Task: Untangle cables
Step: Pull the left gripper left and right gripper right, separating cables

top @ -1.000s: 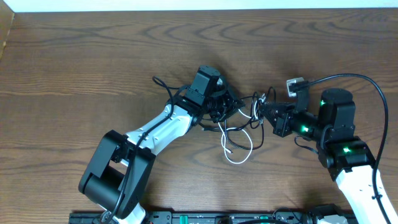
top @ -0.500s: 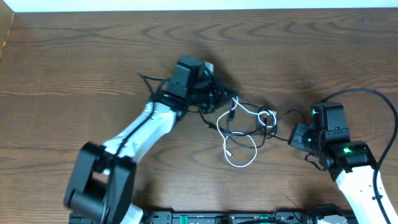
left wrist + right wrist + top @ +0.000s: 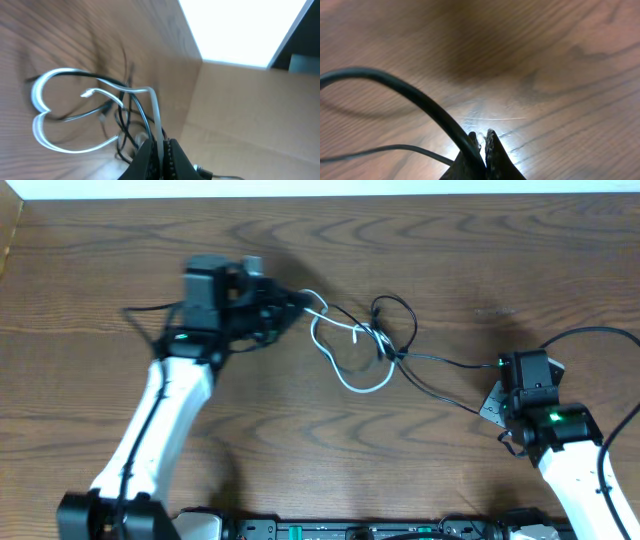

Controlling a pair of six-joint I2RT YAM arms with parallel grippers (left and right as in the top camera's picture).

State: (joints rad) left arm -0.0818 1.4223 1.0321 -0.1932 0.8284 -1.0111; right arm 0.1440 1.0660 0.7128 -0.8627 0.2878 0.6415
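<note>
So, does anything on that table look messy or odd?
Yes: the white cable and black cable cross in a snarl, stretched between the left pincer and right pincer. Nothing looks damaged.

White cable (image 3: 349, 387) lies looped, tangled with black cable (image 3: 450, 361) stretched rightward.

Left arm (image 3: 165, 400) & right arm (image 3: 578, 480): white shells, black joints; left gripper (image 3: 161, 143) & right gripper (image 3: 483, 136) black; green lights (image 3: 553, 418) on right wrist

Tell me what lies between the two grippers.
The overhead view shows the white cable and the black cable, crossed near the middle, strung from the left gripper to the right gripper; nothing else on the table there.
</note>
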